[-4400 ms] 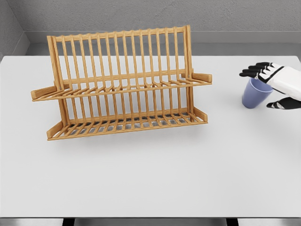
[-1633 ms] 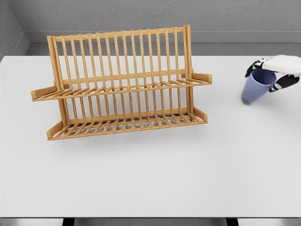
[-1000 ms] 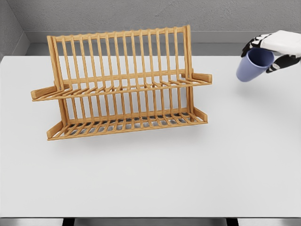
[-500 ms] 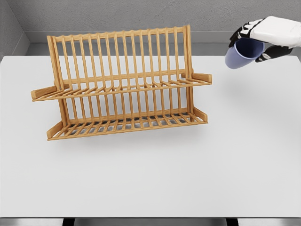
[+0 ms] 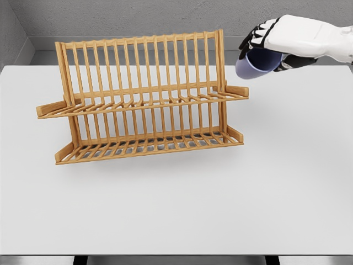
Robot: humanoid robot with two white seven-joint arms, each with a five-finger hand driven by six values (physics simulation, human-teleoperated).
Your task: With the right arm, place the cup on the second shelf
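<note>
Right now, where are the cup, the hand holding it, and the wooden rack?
cup (image 5: 251,66), head view, its blue side wall.
right hand (image 5: 287,34), head view, white back of the hand.
wooden rack (image 5: 138,91), head view, upper shelf slats.

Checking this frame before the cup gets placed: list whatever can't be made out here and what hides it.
- Cup, head view: part of its rim and wall is covered by the right hand; the open mouth and lower body still show.
- Right arm, head view: cut off by the picture's right edge.
- Left arm: out of frame entirely.
- Rack, head view: its back slats screen the table behind it.
</note>
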